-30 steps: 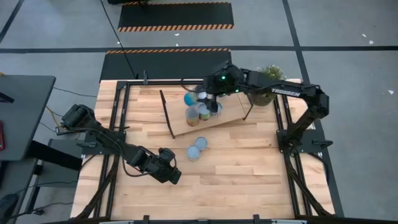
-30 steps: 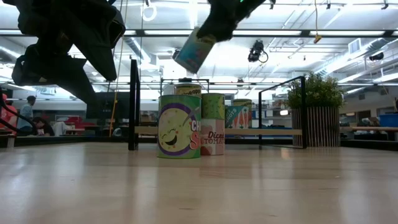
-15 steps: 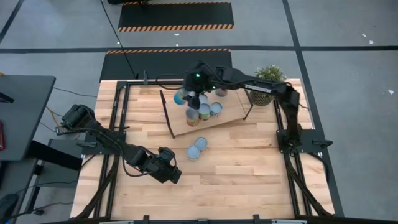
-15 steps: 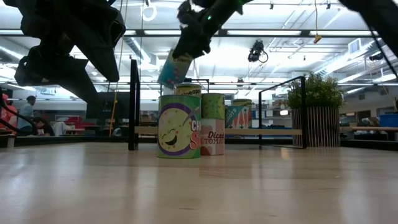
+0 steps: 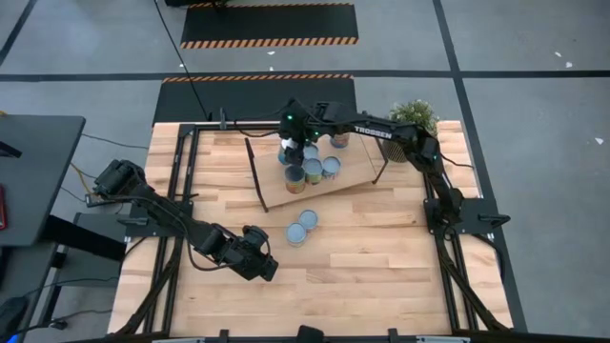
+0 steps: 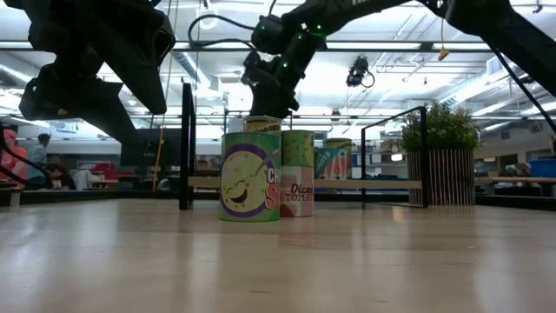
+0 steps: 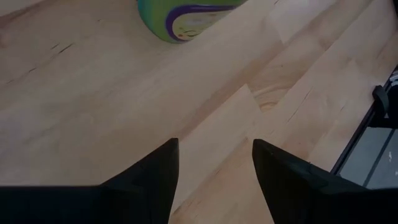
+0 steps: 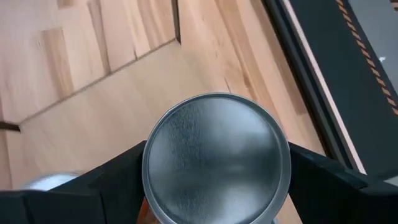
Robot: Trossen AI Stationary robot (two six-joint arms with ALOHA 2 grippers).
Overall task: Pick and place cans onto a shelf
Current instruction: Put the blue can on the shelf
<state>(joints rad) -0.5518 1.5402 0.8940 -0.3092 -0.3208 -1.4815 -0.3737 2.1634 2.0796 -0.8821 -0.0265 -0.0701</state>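
Fingers of the left gripper (image 5: pixel 270 270) stand apart with nothing between them, over bare wood at the front left of the table (image 5: pixel 381 276). In the left wrist view one green and purple can (image 7: pixel 183 17) shows beyond the left gripper's fingertips (image 7: pixel 165 155). To the right of this gripper, two cans (image 5: pixel 300 227) with pale tops stand touching each other on the table, in front of the shelf (image 5: pixel 329 186). The shelf lies at the back middle of the table, and several cans (image 5: pixel 313 170) stand close together on its board. Over the left end of this group is the right gripper (image 5: pixel 292 148), reached across from the right side. Its fingers are closed on a can (image 8: pixel 216 167) with a silvery top, held upright above the shelf board. A potted plant (image 5: pixel 408 122) stands at the back right corner.
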